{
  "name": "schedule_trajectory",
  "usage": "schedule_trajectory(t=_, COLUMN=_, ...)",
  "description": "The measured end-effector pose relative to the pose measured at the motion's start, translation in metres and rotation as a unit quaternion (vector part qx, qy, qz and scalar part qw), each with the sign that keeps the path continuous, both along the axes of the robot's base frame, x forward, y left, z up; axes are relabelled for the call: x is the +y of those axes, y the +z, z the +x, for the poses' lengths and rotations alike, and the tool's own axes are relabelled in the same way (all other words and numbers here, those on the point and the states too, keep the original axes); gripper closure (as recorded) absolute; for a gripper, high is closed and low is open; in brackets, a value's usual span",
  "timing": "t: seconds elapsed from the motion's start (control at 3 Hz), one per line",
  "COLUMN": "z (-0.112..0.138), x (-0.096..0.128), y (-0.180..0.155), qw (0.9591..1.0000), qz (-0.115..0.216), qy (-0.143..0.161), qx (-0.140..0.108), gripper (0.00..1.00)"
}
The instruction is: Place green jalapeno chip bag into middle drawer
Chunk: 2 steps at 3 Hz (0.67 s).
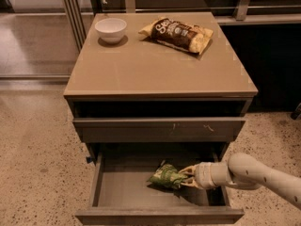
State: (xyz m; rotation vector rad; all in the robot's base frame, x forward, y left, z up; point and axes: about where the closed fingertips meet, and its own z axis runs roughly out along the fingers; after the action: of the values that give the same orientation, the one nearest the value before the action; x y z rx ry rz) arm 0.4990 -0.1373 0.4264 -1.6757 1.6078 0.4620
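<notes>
The green jalapeno chip bag [165,177], small and crumpled, is inside the open middle drawer [122,194], right of its centre and just above the flat floor, with its shadow beneath. My gripper [187,176] reaches in from the right on a pale arm. Its fingers are closed on the bag's right end. The drawer is pulled out toward me.
A closed drawer front with pale scratches [160,128] sits above the open drawer, with a dark slot over it. On the cabinet top [155,69] stand a white bowl [111,29] and a larger brown and yellow chip bag [178,33]. Speckled floor surrounds the cabinet.
</notes>
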Motion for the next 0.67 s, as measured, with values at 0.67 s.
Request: schedule_trajectory(t=0.67, z=0.0191, x=0.0065, y=-0.0252, qw=0.9993, qz=-0.028, qy=0.023, qx=0.013, gripper=0.82)
